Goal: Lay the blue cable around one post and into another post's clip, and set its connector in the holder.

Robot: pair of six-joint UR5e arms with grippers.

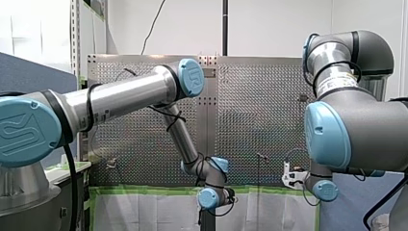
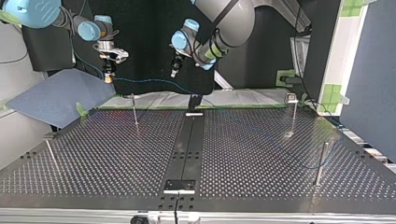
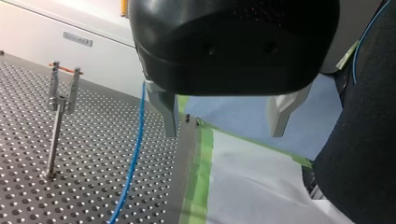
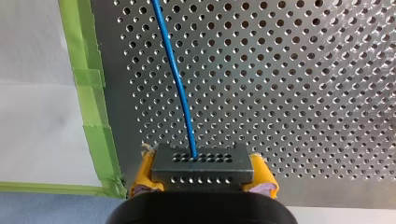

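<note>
Clenched in my right tool (image 4: 203,181), the connector (image 4: 203,169) is trailing the blue cable (image 4: 180,79) straight ahead.
Yellow pads (image 4: 145,173) are gripping the grey block by its short ends, so its long axis is lying across the jaws while the cable is running lengthwise away over the bench (image 4: 303,93). My left tool (image 3: 224,129) is hanging released and empty, the cable passing between one finger and a clip post (image 3: 55,135); I judge it the nearer arm for routing.

Connector (image 4: 202,167) of blue cable (image 4: 180,84) between yellow pads (image 4: 262,171) of right claw (image 4: 203,177)
</note>
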